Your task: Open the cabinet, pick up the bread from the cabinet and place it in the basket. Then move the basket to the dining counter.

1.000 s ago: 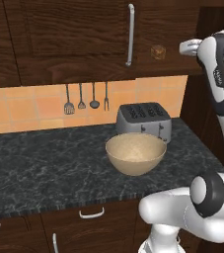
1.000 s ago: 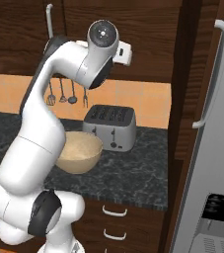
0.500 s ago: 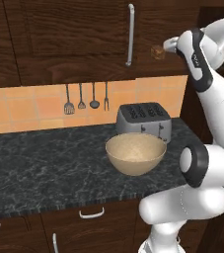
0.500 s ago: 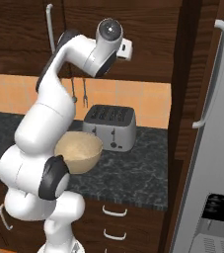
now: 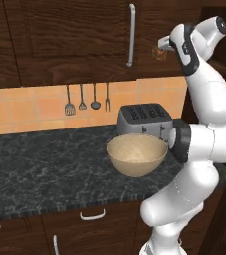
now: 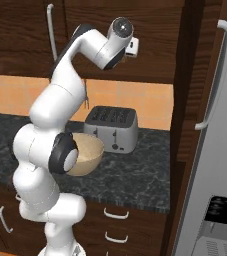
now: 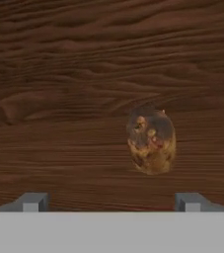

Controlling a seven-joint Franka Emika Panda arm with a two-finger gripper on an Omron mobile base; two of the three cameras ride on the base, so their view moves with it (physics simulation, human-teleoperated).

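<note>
Quick status from my end. The arm is stretched way up with the end effector (image 7: 111, 202) pointed into the cabinet (image 5: 74, 40), fingers spread wide apart and nothing between them. In the hand view the bread (image 7: 151, 142) is sitting right in front, a bit off to the right of centre between the tips, against the wood grain. From the left base view I can just make out the same little lump (image 5: 159, 53) up high, next to the hand.

So I'd say the cabinet part is done, since the hand has a clear look at the bread. The grab itself hasn't happened yet.

The basket (image 5: 137, 154) is down on the black speckled worktop (image 5: 45, 169), right in front of the toaster (image 5: 143, 118) and close to touching it, and looks to have nothing in it.

Left to do, as I see it: line up, close on the bread, carry it down into the basket, then haul the basket over to the dining counter. Still in the early half, I reckon.
</note>
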